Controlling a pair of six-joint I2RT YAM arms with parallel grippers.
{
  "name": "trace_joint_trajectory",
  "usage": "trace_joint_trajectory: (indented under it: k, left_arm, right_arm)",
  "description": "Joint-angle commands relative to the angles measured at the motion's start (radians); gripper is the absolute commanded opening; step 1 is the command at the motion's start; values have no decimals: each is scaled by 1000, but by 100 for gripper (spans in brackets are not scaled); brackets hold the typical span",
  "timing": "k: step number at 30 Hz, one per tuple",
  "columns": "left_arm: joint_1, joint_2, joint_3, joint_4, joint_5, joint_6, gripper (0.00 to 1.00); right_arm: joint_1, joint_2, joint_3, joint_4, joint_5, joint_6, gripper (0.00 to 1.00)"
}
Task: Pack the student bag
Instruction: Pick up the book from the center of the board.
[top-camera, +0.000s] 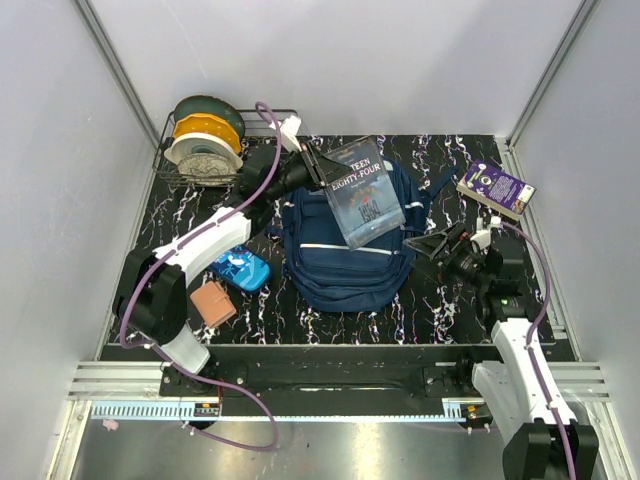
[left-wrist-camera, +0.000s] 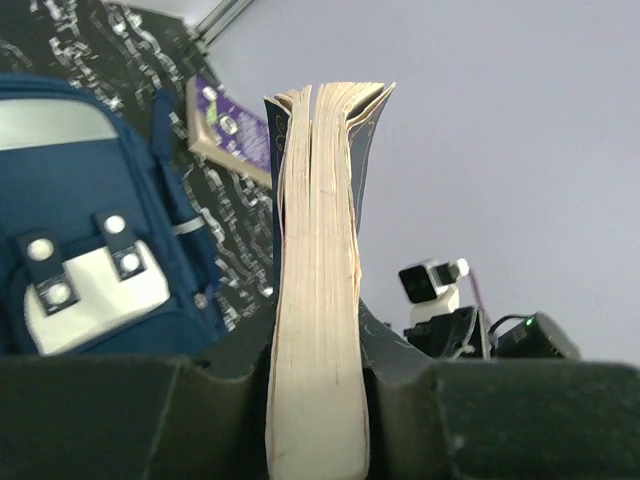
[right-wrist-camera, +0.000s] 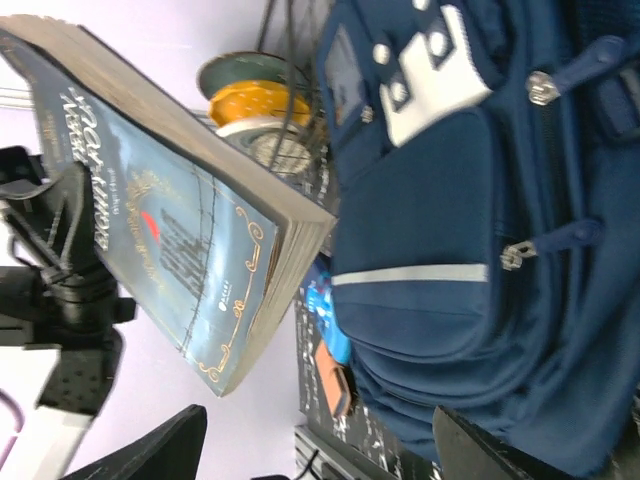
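The student bag (top-camera: 345, 262) is a large navy backpack lying in the middle of the table, pockets up; it also fills the right wrist view (right-wrist-camera: 480, 250). My left gripper (top-camera: 318, 166) is shut on a blue-covered paperback book (top-camera: 362, 195) and holds it tilted in the air over the bag's top. In the left wrist view the book's page edge (left-wrist-camera: 320, 250) stands clamped between my left gripper's (left-wrist-camera: 318, 370) jaws. My right gripper (top-camera: 441, 243) sits just right of the bag, open and empty. Its fingertips (right-wrist-camera: 150, 450) stand wide apart, and the book (right-wrist-camera: 170, 220) hangs beyond them.
A purple book (top-camera: 495, 188) lies at the back right. A wire dish rack with plates and bowls stands at the back left. A bright blue pouch (top-camera: 240, 270) and a brown wallet (top-camera: 212, 303) lie left of the bag. White walls close in three sides.
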Motion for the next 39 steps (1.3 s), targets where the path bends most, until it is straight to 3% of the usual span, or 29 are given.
trace_joint_trajectory:
  k: [1, 5, 9, 12, 18, 23, 26, 29, 30, 31, 33, 34, 35, 37, 38, 39]
  left_arm:
    - [-11, -41, -8, 387, -43, -211, 0]
    - [-28, -34, -39, 470, -47, -274, 0]
    - [-48, -45, -63, 505, -65, -294, 0]
    - [-70, -43, -71, 515, -69, -305, 0]
    - [-88, -62, -100, 507, -67, -302, 0]
    - [-90, -77, -131, 504, -78, -299, 0]
    - [-90, -70, -119, 481, -66, -288, 0]
    - [-93, -62, -123, 475, -64, -289, 0]
    - [-93, -60, -125, 475, -67, -291, 0]
    - [-91, -59, -126, 472, -66, -292, 10]
    - [-93, -57, -126, 464, -55, -282, 19]
    - [-93, -59, -123, 454, -47, -273, 30]
    - [-94, -60, -102, 434, -43, -248, 60]
    - [-96, -77, -26, 171, -19, -68, 80]
    - [-105, -88, 61, 31, -41, 27, 96]
    - [-111, -100, 93, -187, -109, 210, 99]
  right_arm:
    - [35, -46, -17, 242, 33, 160, 95]
    - [98, -9, -36, 400, 77, 229, 95]
    - [188, 60, 50, 325, 160, 140, 94]
    - [220, 123, 0, 553, 179, 209, 94]
    - [234, 203, -3, 701, 214, 209, 91]
    - [236, 240, 7, 787, 190, 241, 62]
    - [239, 249, -6, 854, 161, 270, 51]
    - [240, 247, -31, 916, 142, 299, 26]
    - [240, 241, -35, 928, 136, 302, 8]
    - [240, 238, -35, 926, 131, 306, 0]
    - [242, 215, -34, 899, 121, 304, 0]
    - [239, 203, -31, 878, 125, 299, 0]
    - [240, 188, -26, 845, 143, 283, 0]
    - [240, 125, -2, 659, 176, 234, 0]
    - [240, 97, 9, 582, 227, 186, 0]
    - [240, 47, 17, 458, 254, 171, 0]
